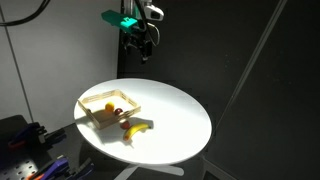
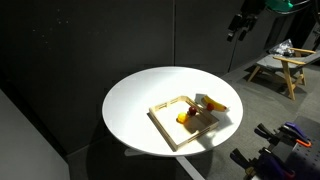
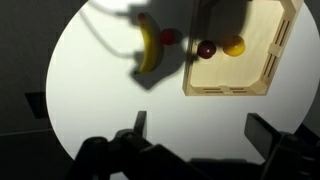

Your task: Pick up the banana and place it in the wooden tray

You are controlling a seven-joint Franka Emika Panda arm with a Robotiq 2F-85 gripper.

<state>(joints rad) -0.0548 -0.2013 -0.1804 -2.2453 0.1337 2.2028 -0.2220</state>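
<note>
The banana is yellow and slightly curved. It lies on the round white table, just outside the wooden tray, with a small red round object beside it. In an exterior view the banana lies at the near corner of the tray. The tray also shows in an exterior view. My gripper is open and empty. It hangs high above the table, well away from the banana, in both exterior views.
Inside the tray lie a round yellow fruit and a dark red round object. Dark curtains surround the table. A wooden armchair is off to one side, and dark equipment sits near the table edge.
</note>
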